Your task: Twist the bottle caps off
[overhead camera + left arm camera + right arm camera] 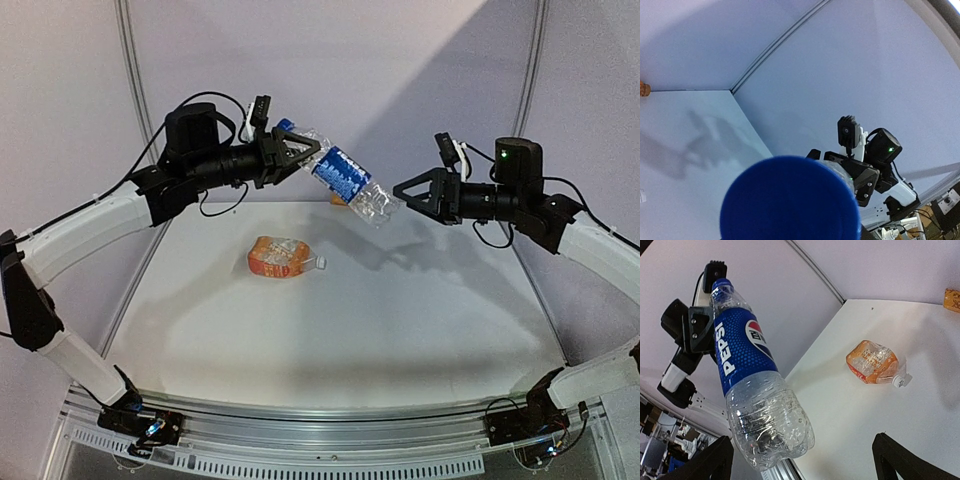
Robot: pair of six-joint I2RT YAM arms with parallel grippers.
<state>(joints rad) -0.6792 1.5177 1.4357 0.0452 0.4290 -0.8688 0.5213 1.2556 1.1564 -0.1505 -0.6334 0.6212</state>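
Observation:
My left gripper (pixel 303 150) is shut on the neck of the slim clear water bottle (pixel 345 178) with the blue label and holds it high in the air, tilted, with its base towards the right arm. Its dark blue cap (pixel 285 125) is on and fills the bottom of the left wrist view (pixel 790 200). My right gripper (pixel 403 198) is open, its jaws wide apart just at the bottle's base (pixel 772 432), not touching it. The orange flat-sided bottle (pixel 282 257) lies on the table with its white cap (pixel 321 263) on, pointing right.
The white table (pixel 380 320) ends in a metal rail at the near edge. A small orange object (pixel 338 200) sits at the table's far edge by the back wall. Grey walls stand close behind and to both sides.

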